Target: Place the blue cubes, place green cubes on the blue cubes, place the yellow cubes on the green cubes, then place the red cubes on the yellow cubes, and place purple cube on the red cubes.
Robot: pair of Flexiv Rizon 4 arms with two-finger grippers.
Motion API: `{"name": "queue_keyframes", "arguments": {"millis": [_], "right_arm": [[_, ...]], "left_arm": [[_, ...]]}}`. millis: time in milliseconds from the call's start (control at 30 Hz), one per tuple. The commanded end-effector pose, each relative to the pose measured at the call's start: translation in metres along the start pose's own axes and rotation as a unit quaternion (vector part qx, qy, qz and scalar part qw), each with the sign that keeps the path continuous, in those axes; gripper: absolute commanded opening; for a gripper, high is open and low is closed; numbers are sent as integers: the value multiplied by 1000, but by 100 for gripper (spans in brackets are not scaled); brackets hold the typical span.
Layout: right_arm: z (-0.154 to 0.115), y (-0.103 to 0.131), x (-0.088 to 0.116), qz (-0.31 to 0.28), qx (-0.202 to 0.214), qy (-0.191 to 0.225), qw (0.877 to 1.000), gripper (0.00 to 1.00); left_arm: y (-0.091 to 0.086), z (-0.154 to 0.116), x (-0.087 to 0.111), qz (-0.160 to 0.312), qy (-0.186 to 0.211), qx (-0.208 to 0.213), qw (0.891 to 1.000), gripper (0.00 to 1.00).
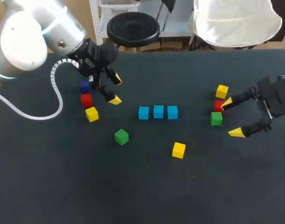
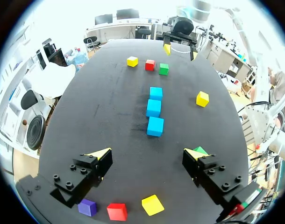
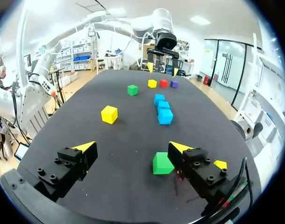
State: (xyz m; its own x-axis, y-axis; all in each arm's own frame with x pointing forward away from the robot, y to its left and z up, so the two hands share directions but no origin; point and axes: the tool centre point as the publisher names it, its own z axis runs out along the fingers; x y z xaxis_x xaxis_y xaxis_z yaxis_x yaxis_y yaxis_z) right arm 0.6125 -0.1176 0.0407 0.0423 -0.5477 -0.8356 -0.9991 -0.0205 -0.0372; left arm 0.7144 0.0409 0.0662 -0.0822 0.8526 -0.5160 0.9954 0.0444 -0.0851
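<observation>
Cubes lie scattered over the black table (image 1: 63, 186), each resting singly on its surface. The left gripper (image 1: 116, 89) hangs with its yellow-tipped fingers spread wide and nothing between them. Behind its fingertips, toward the wrist, three cubes stand in a short line: the purple cube (image 1: 85, 86), the left red cube (image 1: 86, 99) just beside it, and the left yellow cube (image 1: 91, 114) near that one (in the left wrist view all three sit under the gripper's body). The loose green cube (image 1: 121, 136) lies near one of the left fingers, and in the left wrist view that finger's tip half hides it.

Straight ahead of the left gripper, between the two arms, the three blue cubes (image 1: 158, 111) form a row, set close together; whether they touch I cannot tell. The loose yellow cube (image 1: 178, 150) lies apart from that row, ahead of the left gripper and off to the same side as the loose green cube.

Just ahead of the right gripper (image 1: 231, 117) a second trio stands in line: the right yellow cube (image 1: 222, 91), the right red cube (image 1: 218, 105) and the right green cube (image 1: 216, 118). This gripper's fingers are likewise wide apart and grasp nothing. The right green cube sits close by the inner side of one finger, just ahead of the gap. The right red cube lies at that same finger's tip and is mostly hidden under it in the right wrist view. Contact between finger and either cube cannot be made out.
</observation>
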Motion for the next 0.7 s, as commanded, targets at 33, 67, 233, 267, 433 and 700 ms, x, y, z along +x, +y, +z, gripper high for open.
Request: {"name": "queue_keyframes", "arguments": {"millis": [33,67,233,267,433,700], "right_arm": [[13,-6,10,5,-2,-11,1000,100],[15,-6,10,8,0,-15,1000,100],[23,-5,14,16,9,-9,1000,100],[24,-5,14,22,8,-4,1000,100],[27,-3,15,27,9,6,1000,100],[21,-2,11,8,35,10,999,100]], "left_arm": [[0,0,1,1,-1,0,1000,100],[0,0,1,1,-1,0,1000,100],[0,0,1,1,-1,0,1000,100],[0,0,1,1,-1,0,1000,100],[0,0,1,1,-1,0,1000,100],[0,0,1,1,-1,0,1000,100]]}}
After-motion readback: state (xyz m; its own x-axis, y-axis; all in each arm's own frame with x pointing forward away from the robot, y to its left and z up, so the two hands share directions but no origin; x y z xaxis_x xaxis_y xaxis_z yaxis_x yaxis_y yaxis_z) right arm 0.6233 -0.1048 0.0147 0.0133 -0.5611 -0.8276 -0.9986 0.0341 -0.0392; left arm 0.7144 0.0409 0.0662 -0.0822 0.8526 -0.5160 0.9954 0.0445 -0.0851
